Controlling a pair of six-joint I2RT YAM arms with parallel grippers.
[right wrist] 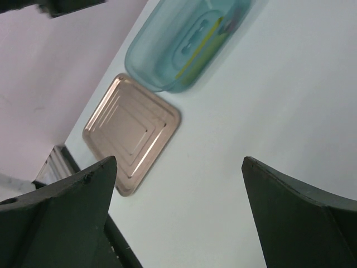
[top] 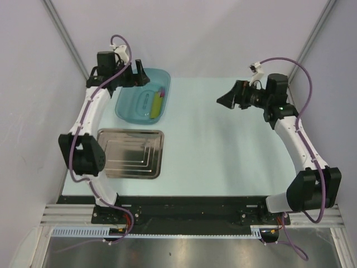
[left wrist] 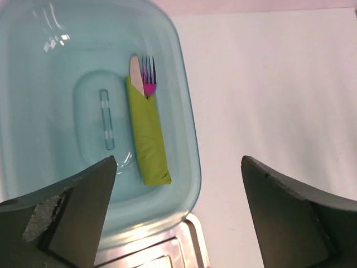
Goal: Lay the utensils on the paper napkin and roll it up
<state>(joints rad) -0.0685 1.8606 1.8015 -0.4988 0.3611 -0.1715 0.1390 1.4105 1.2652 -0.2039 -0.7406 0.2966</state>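
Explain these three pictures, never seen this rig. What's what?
Two robot arms are bolted at the table's near edge. The top view looks down from behind them; the other two come from a camera on each wrist, so the dark wedges at the bottom are that arm's own fingers. A teal basin holds a green napkin rolled around a fork and a knife; a steel tray lies nearer the bases. The left gripper hovers over the basin, the right gripper over the table. Both are open and hold nothing.

Both jaws wide apart, empty.
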